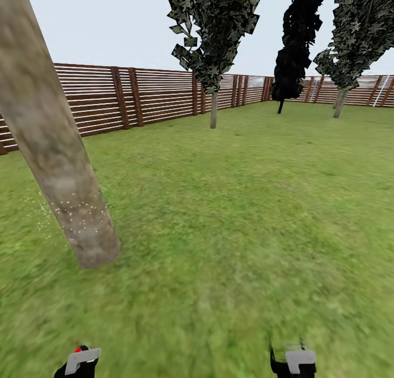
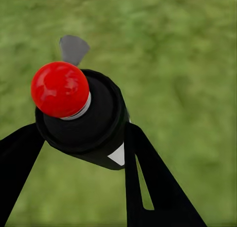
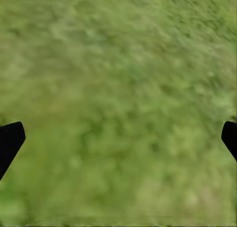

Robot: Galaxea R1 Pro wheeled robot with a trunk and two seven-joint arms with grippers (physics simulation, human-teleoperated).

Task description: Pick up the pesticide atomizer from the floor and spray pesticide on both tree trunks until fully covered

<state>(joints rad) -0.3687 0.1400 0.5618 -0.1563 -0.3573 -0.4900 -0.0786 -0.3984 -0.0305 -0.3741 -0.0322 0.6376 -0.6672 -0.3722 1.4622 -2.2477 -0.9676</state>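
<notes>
Grey-brown tree trunk (image 1: 60, 164) leans at frame left, white pesticide (image 1: 76, 213) specks low on it. Left gripper (image 2: 81, 138), bottom left in head view, is clamped on the pesticide atomizer (image 2: 84, 121), fingers either side of body, red tip clear; prob light, rigid, smooth plastic, so best gripped mid-body. Right gripper (image 3: 118, 138), bottom right, is spread wide w/ nothing held, over the floor (image 3: 118, 89).
</notes>
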